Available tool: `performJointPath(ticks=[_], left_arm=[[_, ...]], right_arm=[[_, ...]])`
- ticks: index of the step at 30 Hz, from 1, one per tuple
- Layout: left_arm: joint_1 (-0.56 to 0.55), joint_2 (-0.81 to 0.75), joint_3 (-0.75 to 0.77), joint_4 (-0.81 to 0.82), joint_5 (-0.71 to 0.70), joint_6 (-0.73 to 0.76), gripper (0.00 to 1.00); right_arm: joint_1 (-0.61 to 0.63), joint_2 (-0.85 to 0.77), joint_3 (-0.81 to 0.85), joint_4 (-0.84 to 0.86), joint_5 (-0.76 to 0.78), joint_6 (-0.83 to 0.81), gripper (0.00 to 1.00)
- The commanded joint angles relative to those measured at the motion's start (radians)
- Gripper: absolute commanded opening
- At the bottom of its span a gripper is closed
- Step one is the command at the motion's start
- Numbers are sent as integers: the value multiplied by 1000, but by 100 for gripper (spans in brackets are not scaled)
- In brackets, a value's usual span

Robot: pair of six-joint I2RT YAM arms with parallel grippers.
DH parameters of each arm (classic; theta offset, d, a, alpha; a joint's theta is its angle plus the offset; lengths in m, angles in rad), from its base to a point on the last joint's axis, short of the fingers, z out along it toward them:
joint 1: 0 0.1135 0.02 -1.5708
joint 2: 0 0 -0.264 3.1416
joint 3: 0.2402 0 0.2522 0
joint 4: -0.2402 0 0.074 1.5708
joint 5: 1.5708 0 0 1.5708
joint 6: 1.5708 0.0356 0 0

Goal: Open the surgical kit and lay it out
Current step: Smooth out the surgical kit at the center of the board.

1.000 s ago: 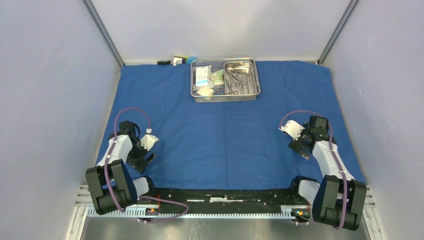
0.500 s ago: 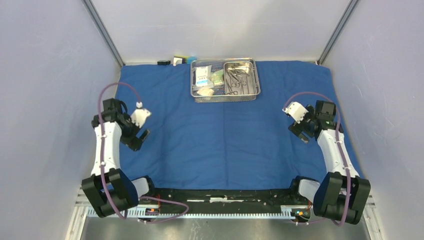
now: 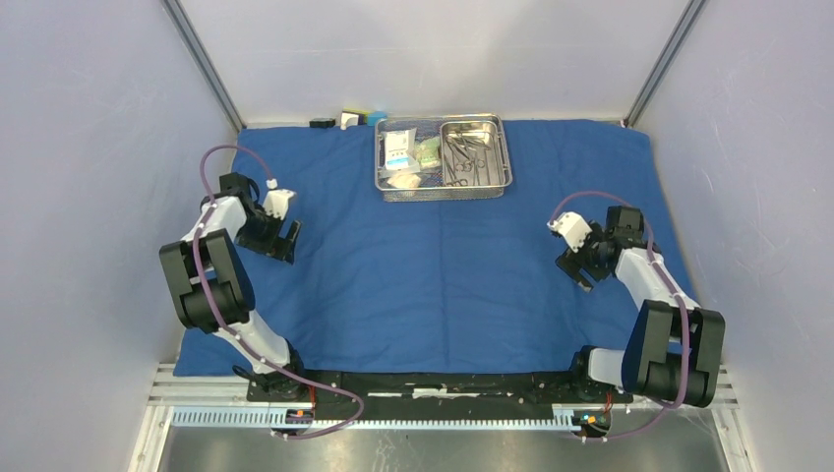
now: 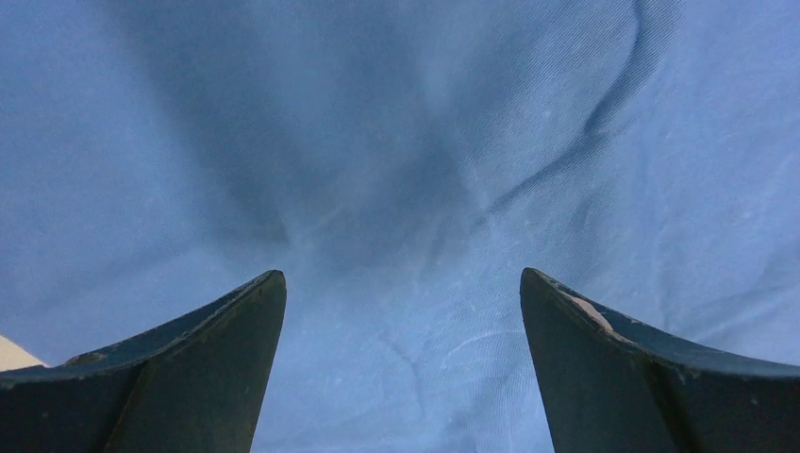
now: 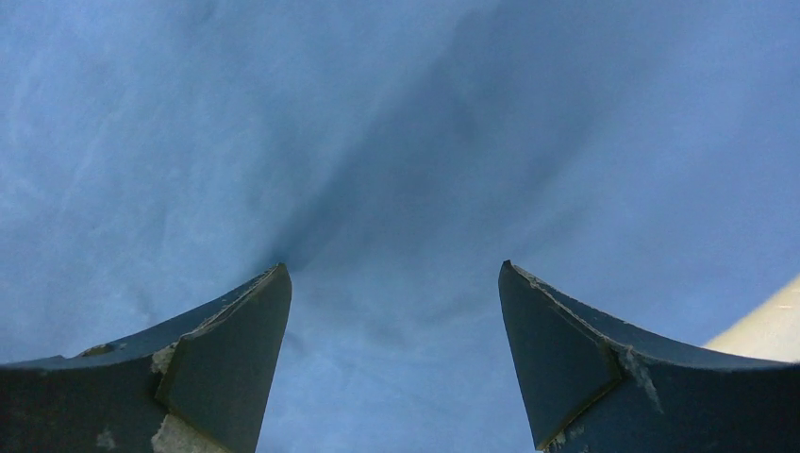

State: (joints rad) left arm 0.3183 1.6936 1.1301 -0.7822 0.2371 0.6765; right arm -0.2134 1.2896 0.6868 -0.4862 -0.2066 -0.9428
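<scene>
The left tool (image 3: 278, 239) hangs over the left part of the large blue cloth wrap (image 3: 443, 265), which is spread flat across the tabletop. It is near the wrap's left edge and well apart from the kit's steel pieces. In the left wrist view, the left tool (image 4: 401, 278) has its two dark fingers (image 4: 217, 349) standing wide apart with only creased blue cloth (image 4: 406, 142) between them, and they hold nothing.

Along the far edge of the wrap, just left of the basket, sit a small black block (image 3: 322, 123), a small white block (image 3: 349, 120) and a small blue block (image 3: 376, 117).

The rectangular steel wire-mesh basket (image 3: 443, 194) rests on the far middle of the wrap. Its left half holds three small packets: a white one with blue print (image 3: 397, 147), a green one (image 3: 427, 149) beside it, and a pale one (image 3: 403, 179) nearer the front. Its right half holds the smaller shiny steel pan (image 3: 489, 131), and the slim steel scissor-like instruments (image 3: 460, 162) lie inside that pan.

The right tool (image 3: 578, 264) hovers over the right part of the wrap, near its right edge and well apart from the basket. In the right wrist view, the right tool (image 5: 393, 269) is spread wide, with bare blue cloth (image 5: 377, 123) between its scuffed dark fingers (image 5: 222, 349), and it grips nothing.
</scene>
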Motion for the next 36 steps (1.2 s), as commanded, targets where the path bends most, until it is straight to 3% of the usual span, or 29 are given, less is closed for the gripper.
performJointPath(ticks=[1,12,19,26,29,36], left_arm=[[-2,-23,-58,80,-80,-4,100],[10,-42,-261,210,-290,113,100],[57,-53,-307,230,-300,150,100],[69,-66,-270,195,-316,162,100],[70,-88,-195,141,-262,131,100],[61,-137,5,80,20,-38,100]], right_arm=[[2,-40,-82,6,38,-51,88],[-64,-84,-212,-34,158,-175,87],[-77,-136,-247,-85,169,-209,88],[-77,-146,-165,-135,124,-184,88],[-77,-145,-60,-132,74,-122,88],[-76,-56,175,-13,-67,130,89]])
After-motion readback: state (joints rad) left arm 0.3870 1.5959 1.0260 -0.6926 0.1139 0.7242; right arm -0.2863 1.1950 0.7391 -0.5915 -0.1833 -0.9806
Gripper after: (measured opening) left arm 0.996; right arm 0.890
